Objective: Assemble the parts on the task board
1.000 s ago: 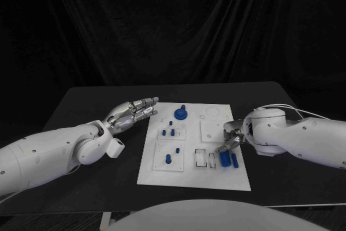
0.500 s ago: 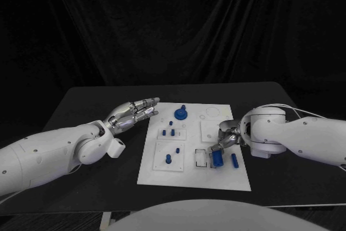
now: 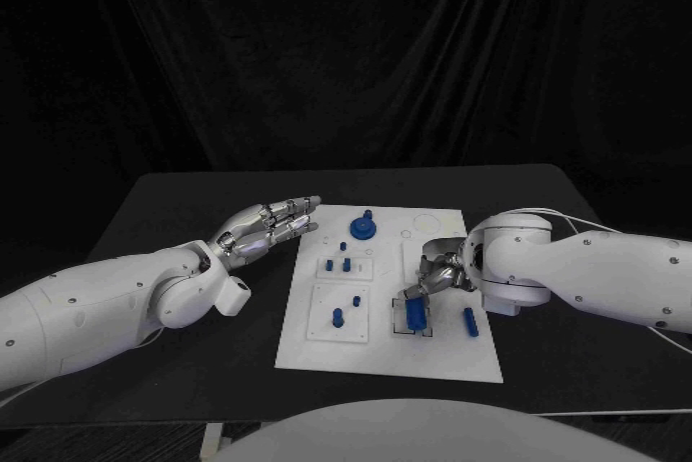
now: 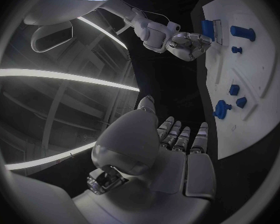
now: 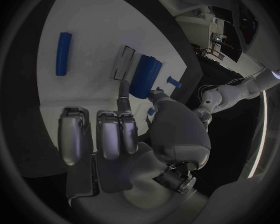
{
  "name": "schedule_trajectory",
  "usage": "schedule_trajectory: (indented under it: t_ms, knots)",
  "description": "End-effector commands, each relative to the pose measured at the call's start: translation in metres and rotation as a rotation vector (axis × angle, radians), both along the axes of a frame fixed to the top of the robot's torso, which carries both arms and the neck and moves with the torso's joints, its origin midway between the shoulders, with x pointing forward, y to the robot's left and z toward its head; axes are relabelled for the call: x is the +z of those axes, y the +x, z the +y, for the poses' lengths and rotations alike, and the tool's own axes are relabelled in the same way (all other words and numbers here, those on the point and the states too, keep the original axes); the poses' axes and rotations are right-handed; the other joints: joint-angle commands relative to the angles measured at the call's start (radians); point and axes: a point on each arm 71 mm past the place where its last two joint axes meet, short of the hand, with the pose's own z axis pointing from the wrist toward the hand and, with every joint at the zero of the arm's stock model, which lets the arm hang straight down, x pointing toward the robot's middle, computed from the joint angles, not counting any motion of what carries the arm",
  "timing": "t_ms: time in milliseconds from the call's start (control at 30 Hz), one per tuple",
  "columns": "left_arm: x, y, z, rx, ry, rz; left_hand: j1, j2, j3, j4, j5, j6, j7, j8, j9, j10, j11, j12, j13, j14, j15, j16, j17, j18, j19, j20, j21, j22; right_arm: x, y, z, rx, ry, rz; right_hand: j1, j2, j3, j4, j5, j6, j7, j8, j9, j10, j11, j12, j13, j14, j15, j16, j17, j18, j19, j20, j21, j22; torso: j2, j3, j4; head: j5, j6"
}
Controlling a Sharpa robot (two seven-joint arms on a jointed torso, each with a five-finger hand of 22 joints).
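Note:
The white task board [image 3: 389, 357] lies mid-table. My right hand [image 3: 440, 272] hangs over the board's right half and pinches a short blue block [image 3: 415, 313] between thumb and one finger. The block is low over the rectangular slots [image 5: 122, 62], and the hand's other fingers [image 5: 109, 134] are curled in. A blue rod [image 3: 469, 320] lies loose on the board just right of the block. My left hand [image 3: 267, 227] hovers open, fingers stretched out, beside the board's far left edge and holds nothing. From the left wrist, the right hand [image 4: 187, 45] shows with the block [image 4: 207, 27].
A large blue knob [image 3: 362, 225] stands at the board's far end. Small blue pegs [image 3: 336, 265] stand in the left middle plate, and another peg [image 3: 340, 315] in the plate nearer me. Black table [image 3: 173, 197] surrounds the board.
My right hand has carried the blue block leftward, away from the loose rod and over the rectangular slots. The left hand has not moved.

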Motion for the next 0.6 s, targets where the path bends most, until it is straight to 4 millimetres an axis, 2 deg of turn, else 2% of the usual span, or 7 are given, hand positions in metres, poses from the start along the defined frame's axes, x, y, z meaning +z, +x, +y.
schedule_trajectory:
  t_ms: [33,233,333,600]
  knots:
    - [0.0004,-0.0010,-0.0012,-0.009,-0.018,0.007,0.008,-0.001,0.006,-0.001,0.006,0.006,0.041,0.004,0.001,0.001,0.008,0.003,0.001,-0.003,0.007,0.004,0.000,0.004,0.000,0.005,0.005,0.002,-0.0009,0.0015,0.0014,-0.028,0.014,-0.010,-0.007,0.003,0.043,-0.038,-0.006,-0.008,0.000,-0.004,-0.001,0.100,0.006,0.003,0.263,0.095,-0.002,-0.006,0.220,0.017,0.059,-0.002,-0.005,0.229,0.001,0.0002,0.0001,0.004,0.000]
    - [0.0000,-0.0009,-0.0015,-0.013,-0.017,0.011,0.009,-0.001,0.007,-0.001,0.006,0.006,0.041,0.003,0.001,0.001,0.009,0.003,0.001,-0.003,0.007,0.003,0.000,0.004,0.000,0.005,0.005,0.001,-0.0035,0.0015,0.0045,-0.025,0.015,-0.007,-0.008,0.005,0.046,-0.038,-0.015,-0.011,0.001,-0.008,-0.002,0.100,0.007,0.003,0.263,0.094,-0.001,-0.008,0.217,0.018,0.058,-0.001,-0.007,0.229,0.001,0.0006,0.0010,0.002,0.000]
    - [-0.0002,-0.0009,-0.0017,-0.015,-0.018,0.013,0.009,-0.001,0.007,-0.001,0.006,0.006,0.041,0.003,0.001,0.001,0.009,0.003,0.001,-0.003,0.007,0.003,0.000,0.004,0.000,0.005,0.005,0.001,-0.0049,0.0006,0.0054,-0.024,0.015,-0.003,-0.011,0.006,0.048,-0.042,-0.062,-0.007,0.002,-0.011,-0.001,0.100,0.008,0.003,0.263,0.094,0.001,-0.009,0.214,0.018,0.057,0.001,-0.008,0.228,0.001,0.0008,0.0010,0.002,0.000]
    - [-0.0004,-0.0011,-0.0015,-0.015,-0.017,0.014,0.009,-0.001,0.007,-0.001,0.006,0.006,0.041,0.003,0.001,0.001,0.009,0.003,0.001,-0.003,0.007,0.003,0.000,0.004,0.000,0.005,0.005,0.001,-0.0074,-0.0015,0.0074,-0.018,0.012,0.006,-0.011,0.007,0.049,-0.043,-0.072,-0.007,0.002,-0.013,-0.001,0.100,0.008,0.003,0.263,0.094,0.001,-0.010,0.213,0.018,0.057,0.002,-0.009,0.228,0.001,0.0004,-0.0001,0.000,0.000]
